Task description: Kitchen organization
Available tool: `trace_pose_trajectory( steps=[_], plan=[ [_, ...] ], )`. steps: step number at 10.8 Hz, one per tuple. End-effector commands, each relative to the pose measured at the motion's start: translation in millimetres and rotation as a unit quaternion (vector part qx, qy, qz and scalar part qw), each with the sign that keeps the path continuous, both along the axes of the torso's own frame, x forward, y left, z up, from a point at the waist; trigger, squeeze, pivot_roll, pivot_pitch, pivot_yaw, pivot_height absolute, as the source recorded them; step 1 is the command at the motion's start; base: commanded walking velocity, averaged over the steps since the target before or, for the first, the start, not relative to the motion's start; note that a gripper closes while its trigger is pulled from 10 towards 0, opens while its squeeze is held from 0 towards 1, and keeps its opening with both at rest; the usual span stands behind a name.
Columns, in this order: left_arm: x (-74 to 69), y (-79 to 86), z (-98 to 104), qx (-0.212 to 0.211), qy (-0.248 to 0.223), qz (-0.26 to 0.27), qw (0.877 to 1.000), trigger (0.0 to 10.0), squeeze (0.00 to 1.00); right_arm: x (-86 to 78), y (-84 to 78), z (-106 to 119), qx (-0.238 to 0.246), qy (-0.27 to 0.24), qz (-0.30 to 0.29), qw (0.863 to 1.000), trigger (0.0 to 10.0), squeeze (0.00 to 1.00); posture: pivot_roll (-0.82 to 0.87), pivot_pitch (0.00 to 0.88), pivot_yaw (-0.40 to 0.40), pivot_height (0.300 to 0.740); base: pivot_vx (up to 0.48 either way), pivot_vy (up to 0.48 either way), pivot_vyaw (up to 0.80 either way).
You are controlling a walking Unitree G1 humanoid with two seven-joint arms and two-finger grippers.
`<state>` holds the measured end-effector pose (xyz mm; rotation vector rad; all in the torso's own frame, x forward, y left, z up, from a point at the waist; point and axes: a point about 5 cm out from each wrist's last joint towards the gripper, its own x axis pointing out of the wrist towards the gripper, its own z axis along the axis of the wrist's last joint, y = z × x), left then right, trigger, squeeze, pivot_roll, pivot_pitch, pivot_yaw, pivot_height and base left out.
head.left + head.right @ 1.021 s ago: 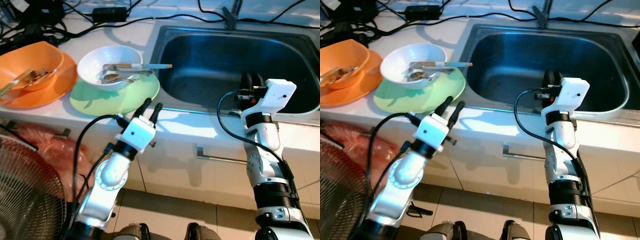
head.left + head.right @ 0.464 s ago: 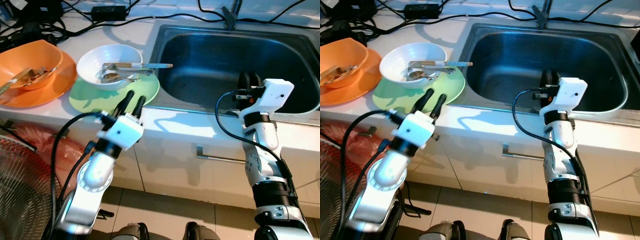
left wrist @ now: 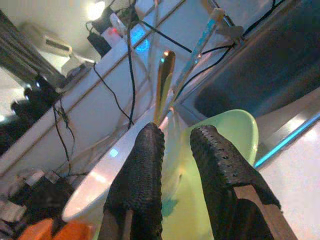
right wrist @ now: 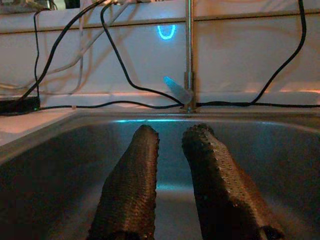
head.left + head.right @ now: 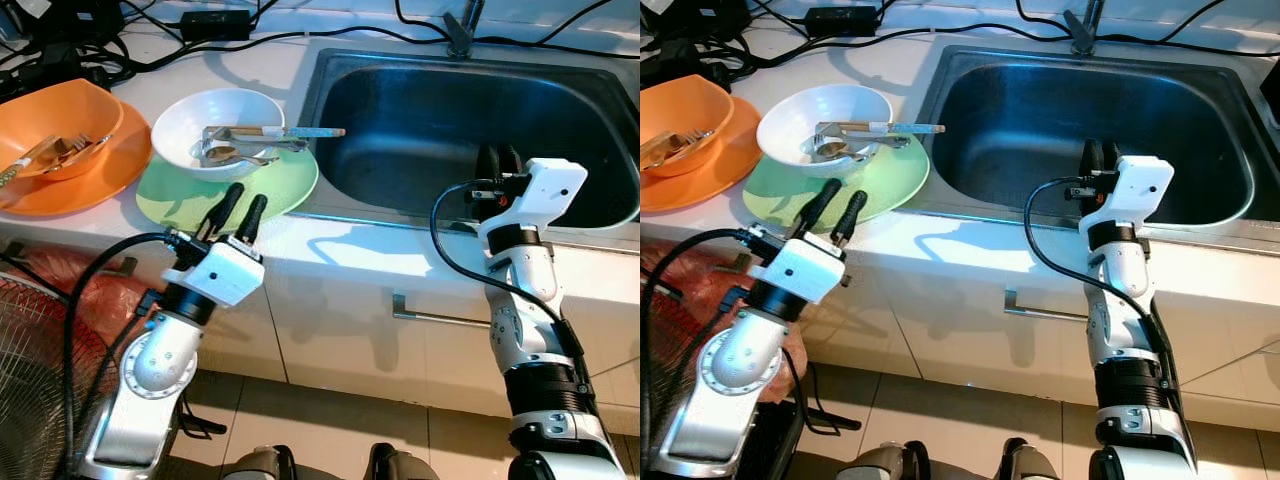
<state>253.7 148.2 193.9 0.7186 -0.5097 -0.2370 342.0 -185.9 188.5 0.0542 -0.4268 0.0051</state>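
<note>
Black, textured fingers of the left tool (image 5: 242,204) are seen slightly apart, with nothing held between them; the tips are poised over the near rim of the green plate (image 5: 290,185), and contact with it cannot be told. The right tool (image 5: 498,160) is raised at the front edge of the steel sink (image 5: 420,100), its two fingers (image 4: 132,185) parted by a narrow gap and empty, pointed toward the faucet (image 4: 188,55).

Containers noted on the white worktop (image 5: 350,240):
- One white bowl (image 5: 180,125) is set on the green plate, just left of the sink. Cutlery (image 5: 240,150) is lying in it, among it a spoon and a long pale-handled utensil (image 5: 310,132) whose handle juts over the rim toward the sink; an exact count cannot be made.
- One orange bowl (image 5: 70,110) is set on an orange plate (image 5: 100,180) at the far left, with a fork (image 5: 75,148) and other metal pieces inside.

The sink basin is seen bare and dark.

Counted: two bowls, two plates, one sink, two tools. Black cables (image 5: 130,50) and a power adapter (image 5: 215,22) are strewn along the back of the worktop. A fan grille (image 5: 40,380) is seen low at the left, on the floor side.
</note>
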Motion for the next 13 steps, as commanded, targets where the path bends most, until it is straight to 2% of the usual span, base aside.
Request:
trace_pose_trajectory(
  steps=[1, 6, 13],
  plan=[
    [-2.7, 2.9, 5.1, 0.013, -0.01, 0.0, 1.0, 10.0, 0.0, 1.1, 2.8, -8.6, 0.003, 0.018, 0.006, 1.0, 10.0, 0.0, 0.11, 0.158, 0.041, 0.74, 0.0, 0.0, 0.0],
    [10.8, 11.0, 7.4, 0.048, -0.008, -0.006, 0.999, 10.0, 0.0, 1.3, 3.3, -7.4, 0.003, 0.016, 0.005, 1.0, 10.0, 0.0, 0.09, 0.161, 0.042, 0.74, 0.0, 0.0, 0.0],
    [31.9, 9.9, 19.6, 0.047, -0.034, -0.009, 0.998, 10.0, 0.0, 1.9, 4.2, -6.9, 0.003, 0.014, 0.003, 1.0, 10.0, 0.0, 0.09, 0.162, 0.044, 0.74, 0.0, 0.0, 0.0]
  ],
)
